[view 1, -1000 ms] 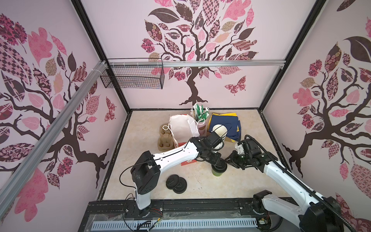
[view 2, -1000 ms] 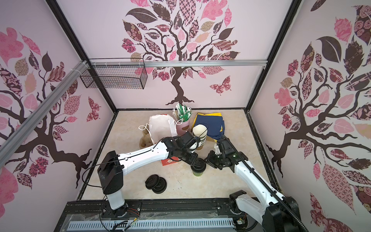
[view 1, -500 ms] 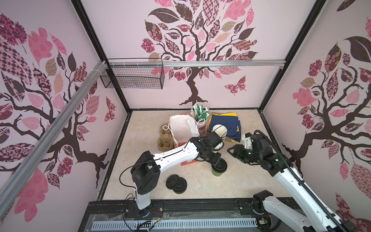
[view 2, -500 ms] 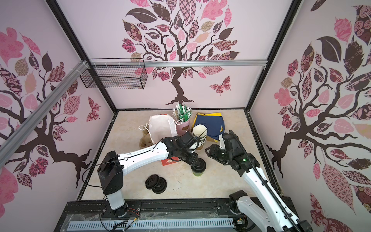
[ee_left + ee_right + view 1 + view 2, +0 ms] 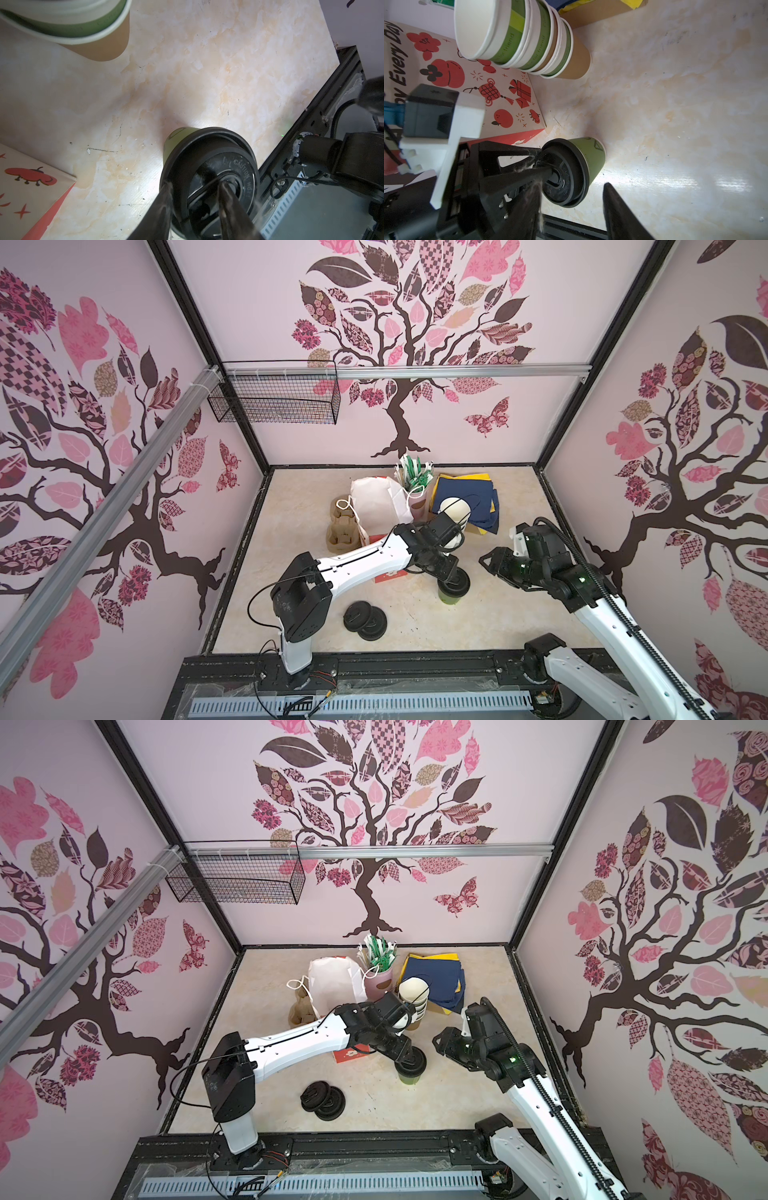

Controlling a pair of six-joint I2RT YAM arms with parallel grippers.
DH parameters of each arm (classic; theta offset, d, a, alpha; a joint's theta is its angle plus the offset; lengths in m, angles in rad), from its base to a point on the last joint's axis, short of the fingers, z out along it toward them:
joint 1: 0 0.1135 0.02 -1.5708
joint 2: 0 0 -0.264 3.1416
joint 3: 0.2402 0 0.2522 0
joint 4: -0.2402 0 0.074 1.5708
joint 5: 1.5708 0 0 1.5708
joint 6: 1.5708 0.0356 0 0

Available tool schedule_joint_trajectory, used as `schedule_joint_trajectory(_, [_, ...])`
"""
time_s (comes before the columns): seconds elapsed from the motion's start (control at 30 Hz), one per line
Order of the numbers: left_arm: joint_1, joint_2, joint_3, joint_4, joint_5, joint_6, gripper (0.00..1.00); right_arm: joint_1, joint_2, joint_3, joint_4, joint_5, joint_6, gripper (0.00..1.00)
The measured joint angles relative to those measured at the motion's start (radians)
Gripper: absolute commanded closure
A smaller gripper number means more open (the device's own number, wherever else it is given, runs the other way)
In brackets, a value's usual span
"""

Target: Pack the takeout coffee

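The green cup [image 5: 591, 155] stands on the bench [image 5: 675, 104] by the "Every Day" bag [image 5: 508, 97]; its lid [image 5: 239, 164] says "CAUTION HOT". The left tool [image 5: 194, 183] sits over the lid's edge (gripping? I cannot tell). The right tool [image 5: 572, 185] is open, empty.

Near the bench's far edge you'll find a white paper bag [image 5: 378, 506], a pulp carrier [image 5: 343, 531] just beside it, a pink straw holder [image 5: 419, 502] and blue-and-yellow napkins [image 5: 465, 493].

One lidded cup [image 5: 591, 155], one cup stack [image 5: 455, 510], one paper bag [image 5: 376, 506], one carrier [image 5: 343, 531].
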Motion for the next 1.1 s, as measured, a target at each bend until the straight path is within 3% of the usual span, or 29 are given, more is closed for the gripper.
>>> schedule_joint_trajectory(0.67, [0.010, -0.053, 0.000, 0.019, 0.017, -0.016, 0.54, 0.000, -0.002, -0.028, -0.033, -0.011, -0.004, 0.39])
schedule_joint_trajectory(0.9, [0.010, -0.338, -0.002, 0.163, -0.008, -0.016, 0.52, 0.000, -0.005, 0.055, -0.099, 0.086, -0.031, 0.39])
schedule_joint_trajectory(1.1, [0.051, -0.626, 0.000, 0.243, -0.177, -0.005, 0.48, 0.000, 0.069, 0.264, -0.136, 0.158, -0.111, 0.40])
